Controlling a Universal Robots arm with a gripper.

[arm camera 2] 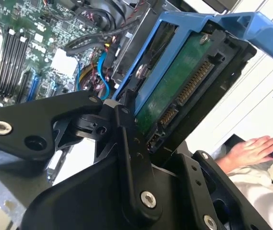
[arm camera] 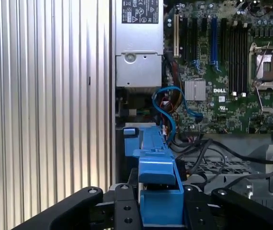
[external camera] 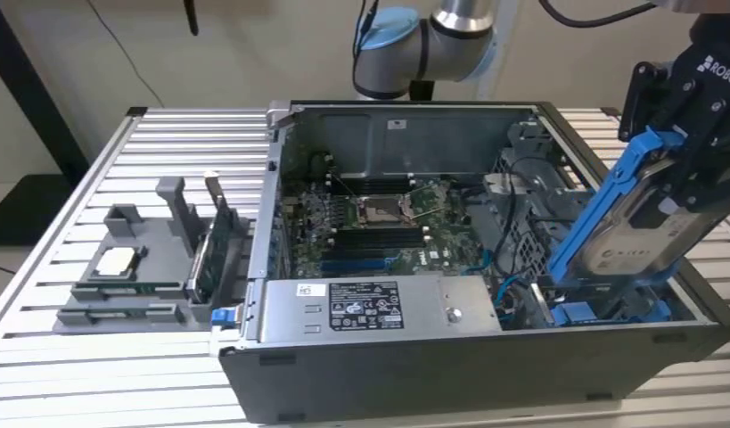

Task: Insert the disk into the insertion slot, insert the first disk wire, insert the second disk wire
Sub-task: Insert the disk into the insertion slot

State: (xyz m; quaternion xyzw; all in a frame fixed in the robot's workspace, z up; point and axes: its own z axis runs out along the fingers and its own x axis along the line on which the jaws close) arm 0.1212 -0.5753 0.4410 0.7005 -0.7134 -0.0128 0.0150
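While a grey tray [external camera: 118, 312] of parts sits at the exterior view's left beside the open case [external camera: 460, 374], the gripper [external camera: 680, 165] at that view's right is clamped on the disk [external camera: 628, 242]. The disk hangs tilted over the case's right end, its lower edge at the blue bay [external camera: 609, 312], not yet seated.

My arm [external camera: 454, 49] is silver-grey, with a pale blue cap [external camera: 389, 31] on its joint and a black cable [external camera: 567, 16] beside it. My gripper [arm camera: 161, 211] is matt black: angular linkage bars pinned with silver screws [arm camera 2: 148, 199], and white lettering [external camera: 712, 69] on the housing.
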